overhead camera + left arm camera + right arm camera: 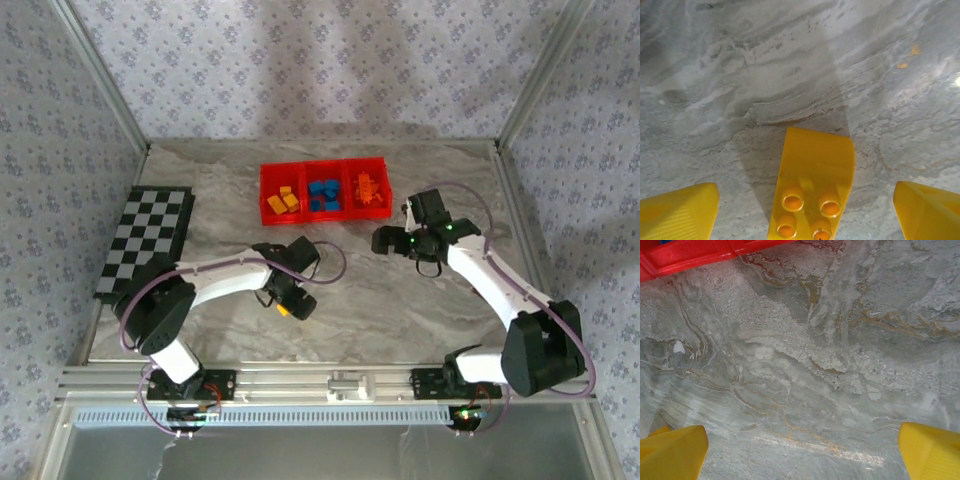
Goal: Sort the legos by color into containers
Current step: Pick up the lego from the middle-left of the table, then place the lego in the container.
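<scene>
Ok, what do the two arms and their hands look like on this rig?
The left arm and right arm both have white links, black joints and a looping purple cable. Small green lights glow near the right wrist. The left hand and right hand have bright yellow, finely textured fingers.

Yellow lego (812,175) lies studs-up on marble table (765,75), btwn wide-apart fingers (680,212) of left tool (802,212), apparently untouched.
</scene>
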`<action>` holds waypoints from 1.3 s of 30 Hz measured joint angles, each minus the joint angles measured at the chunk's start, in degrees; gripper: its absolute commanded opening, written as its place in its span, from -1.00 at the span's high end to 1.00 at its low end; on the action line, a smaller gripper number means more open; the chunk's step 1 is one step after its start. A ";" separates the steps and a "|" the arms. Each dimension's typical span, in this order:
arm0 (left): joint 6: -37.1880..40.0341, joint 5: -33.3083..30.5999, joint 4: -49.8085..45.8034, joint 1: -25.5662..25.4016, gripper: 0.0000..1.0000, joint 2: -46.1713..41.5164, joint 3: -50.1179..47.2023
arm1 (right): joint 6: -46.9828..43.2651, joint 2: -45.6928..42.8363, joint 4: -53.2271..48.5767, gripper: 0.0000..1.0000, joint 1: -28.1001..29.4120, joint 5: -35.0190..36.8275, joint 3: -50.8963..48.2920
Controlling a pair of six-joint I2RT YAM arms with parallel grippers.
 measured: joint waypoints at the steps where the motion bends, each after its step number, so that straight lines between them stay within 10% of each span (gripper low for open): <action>1: 0.02 -0.09 0.07 0.02 -0.72 0.50 0.02 | 0.00 -0.17 -0.11 -0.99 -0.20 0.00 0.00; 9: -0.52 0.13 0.70 0.09 -0.49 2.62 0.87 | 0.00 -0.48 -0.28 -0.99 -1.09 -0.02 0.00; 22: -6.93 -0.11 -0.94 0.87 0.51 5.33 4.46 | 0.15 -2.32 0.39 -0.99 -3.19 -0.33 -1.95; 31: -9.73 -0.83 -0.76 3.76 0.59 4.50 7.87 | 0.15 -2.91 0.44 -0.99 -4.17 -0.70 -1.95; 39: -11.34 -2.71 -0.70 18.82 0.57 1.64 23.19 | 0.15 -5.07 -0.37 -0.99 -4.72 -0.72 -2.27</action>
